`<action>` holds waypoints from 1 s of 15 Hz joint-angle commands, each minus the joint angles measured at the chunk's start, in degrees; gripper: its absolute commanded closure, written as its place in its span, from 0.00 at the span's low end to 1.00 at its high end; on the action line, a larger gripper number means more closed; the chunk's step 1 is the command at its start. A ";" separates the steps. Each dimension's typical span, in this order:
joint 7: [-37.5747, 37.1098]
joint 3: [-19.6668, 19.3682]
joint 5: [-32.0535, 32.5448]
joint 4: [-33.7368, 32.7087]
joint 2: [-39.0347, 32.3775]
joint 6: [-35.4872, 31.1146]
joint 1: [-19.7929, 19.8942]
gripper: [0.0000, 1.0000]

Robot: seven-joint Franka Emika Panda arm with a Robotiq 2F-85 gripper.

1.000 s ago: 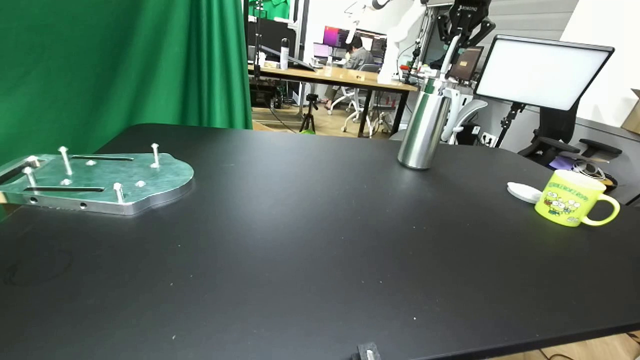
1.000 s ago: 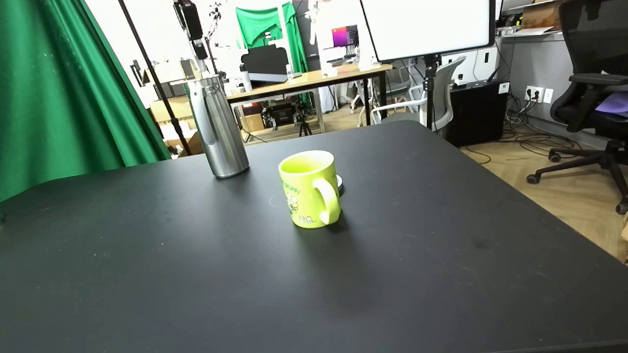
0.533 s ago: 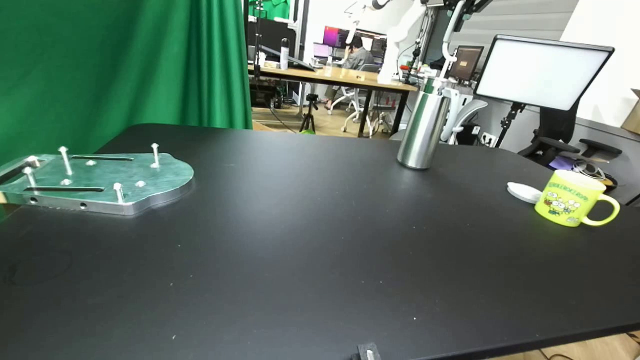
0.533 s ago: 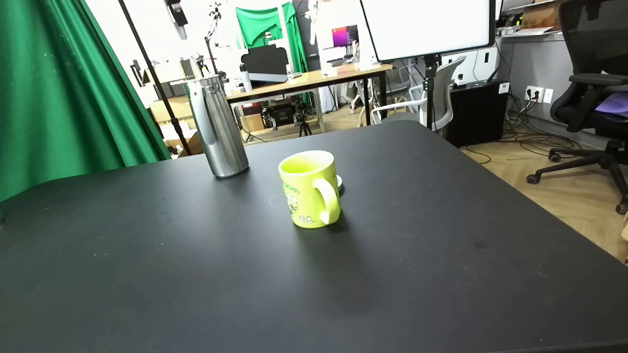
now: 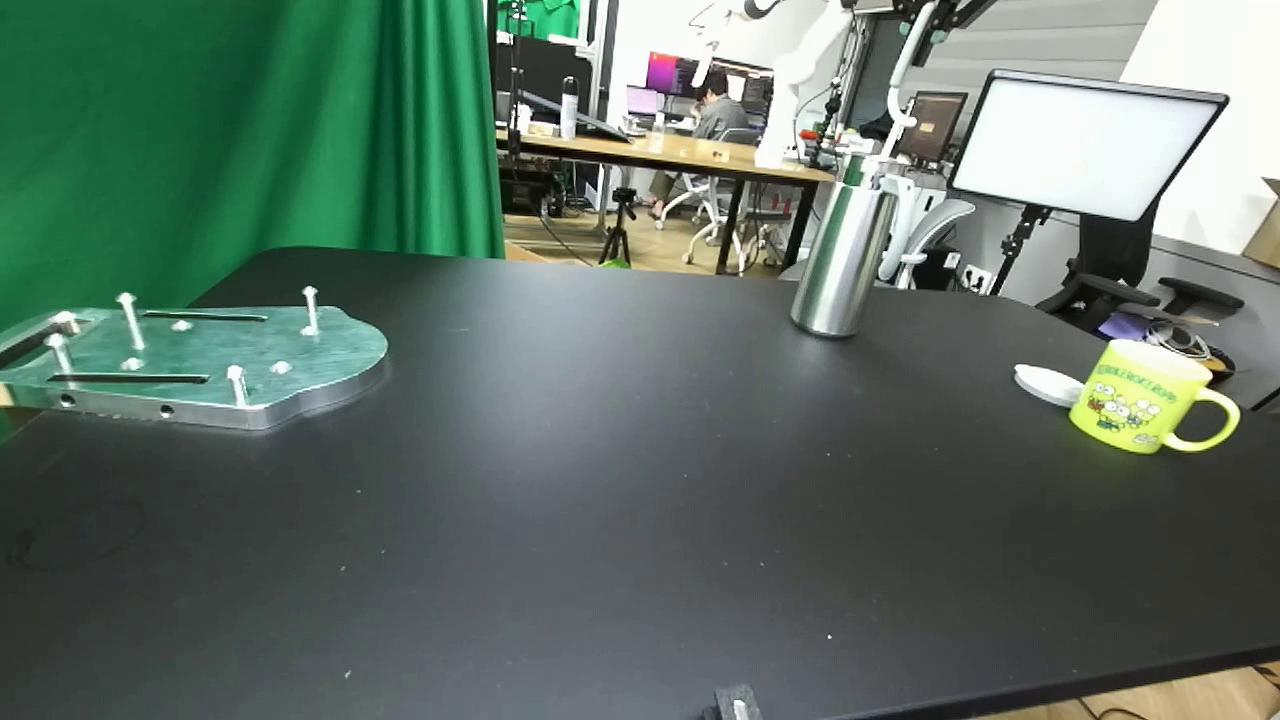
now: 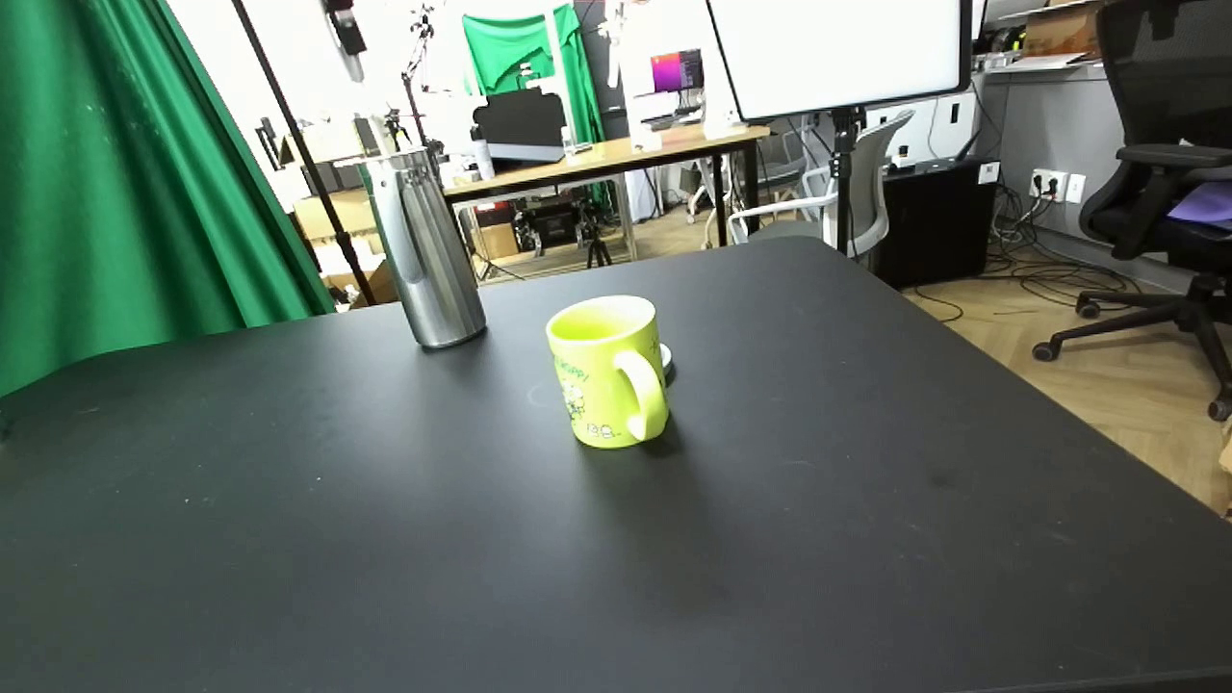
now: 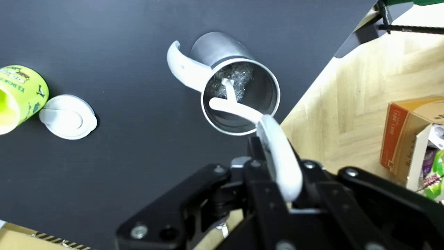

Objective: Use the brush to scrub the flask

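Wrist view, looking down at a dark tabletop: a black robot hand fills the bottom of the frame, clamped around a white brush. The brush bends over the centre of the frame, and its thin stem reaches down through the mouth of a shiny silver flask. The brush head is hard to make out against the speckled inside. At the left edge is a yellow-green mug with cartoon figures, and just beside it a round white lid. On the right, a cardboard box shows against a pale wooden floor.

In both exterior views the flask stands on its base in the upper half of the frame, the mug also upright, and only part of the hand shows at the top edge. A green curtain fills the upper left. In an exterior view, a green plate with upright bolts lies at the left edge.
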State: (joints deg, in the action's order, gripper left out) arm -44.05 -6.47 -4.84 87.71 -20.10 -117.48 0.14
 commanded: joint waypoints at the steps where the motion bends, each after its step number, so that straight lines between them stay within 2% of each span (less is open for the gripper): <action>1: 1.40 0.67 -2.74 -2.60 -4.64 0.96 1.44 0.96; 6: 1.38 0.19 -2.17 -1.64 -4.90 0.98 0.76 0.96; 12: 0.48 -0.20 1.64 3.87 4.50 -0.65 -1.12 0.96; 15: 0.53 0.21 2.89 4.59 7.53 -0.79 -1.13 0.96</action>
State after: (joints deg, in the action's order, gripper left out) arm -42.78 -6.45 -3.31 89.02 -17.02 -117.57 -0.76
